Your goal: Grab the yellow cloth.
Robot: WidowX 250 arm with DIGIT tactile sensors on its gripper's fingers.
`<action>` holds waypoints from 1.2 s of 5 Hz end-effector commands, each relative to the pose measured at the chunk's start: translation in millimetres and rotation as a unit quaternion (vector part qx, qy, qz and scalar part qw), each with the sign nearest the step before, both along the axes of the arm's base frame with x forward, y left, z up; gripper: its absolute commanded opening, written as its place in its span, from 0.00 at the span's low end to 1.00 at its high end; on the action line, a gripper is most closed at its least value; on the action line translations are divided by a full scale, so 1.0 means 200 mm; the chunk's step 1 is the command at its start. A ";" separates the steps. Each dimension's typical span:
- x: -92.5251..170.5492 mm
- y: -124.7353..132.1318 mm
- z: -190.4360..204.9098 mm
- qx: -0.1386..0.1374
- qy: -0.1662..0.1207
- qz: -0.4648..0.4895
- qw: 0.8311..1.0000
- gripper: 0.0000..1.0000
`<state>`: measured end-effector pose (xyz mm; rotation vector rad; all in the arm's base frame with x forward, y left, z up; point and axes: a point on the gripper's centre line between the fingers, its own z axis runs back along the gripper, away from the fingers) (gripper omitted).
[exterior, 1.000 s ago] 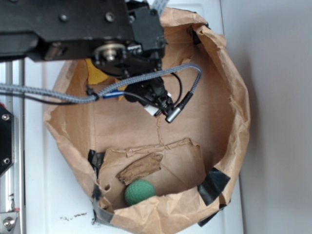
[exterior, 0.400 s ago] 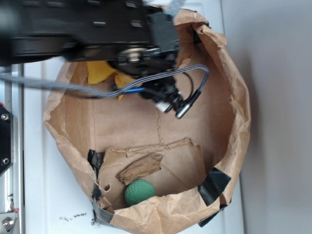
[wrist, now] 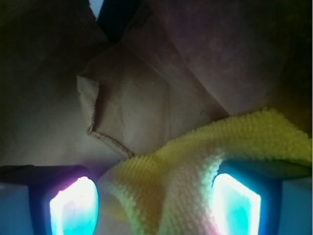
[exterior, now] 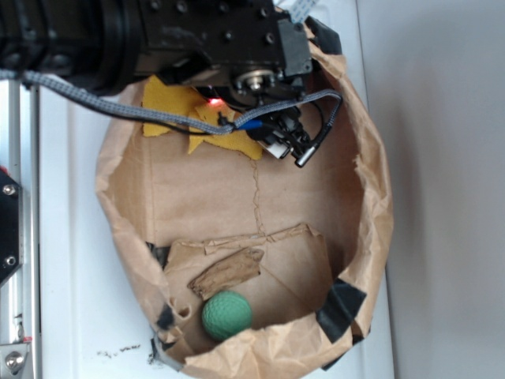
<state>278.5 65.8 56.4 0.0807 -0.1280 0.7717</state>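
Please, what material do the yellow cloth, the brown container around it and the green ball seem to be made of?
The yellow cloth looks like soft terry fabric: looped nubby pile, limp folds. The container seems to be brown kraft paper, matte, creased and wrinkled, with black tape patches. The green ball has a matte, finely dimpled surface, perhaps foam or rubber; I cannot tell which.

This looks like a robotics lab or test bench rather than a home. A black robot arm [exterior: 158, 35] with exposed screws, a lit red indicator and a braided grey cable [exterior: 102, 106] reaches over a plain white tabletop [exterior: 71, 237]. A metal rail [exterior: 20, 237] with bolts runs along the left edge, like a mounting frame. The work area is a makeshift pen of crumpled brown paper [exterior: 371, 205] patched with black tape [exterior: 343, 309]. Inside lie simple practice props: a green ball [exterior: 226, 314], a cardboard scrap [exterior: 227, 271] and a yellow cloth [exterior: 197, 118].
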 end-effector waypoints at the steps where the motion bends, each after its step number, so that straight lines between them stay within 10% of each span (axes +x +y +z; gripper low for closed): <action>1: 0.06 0.02 0.05 0.012 -0.013 0.001 1.000 0.00; 5: 0.12 -0.16 0.39 -0.030 -0.086 -0.137 0.986 0.00; 6: -0.09 -0.32 0.56 -0.060 -0.106 -0.209 0.970 0.00</action>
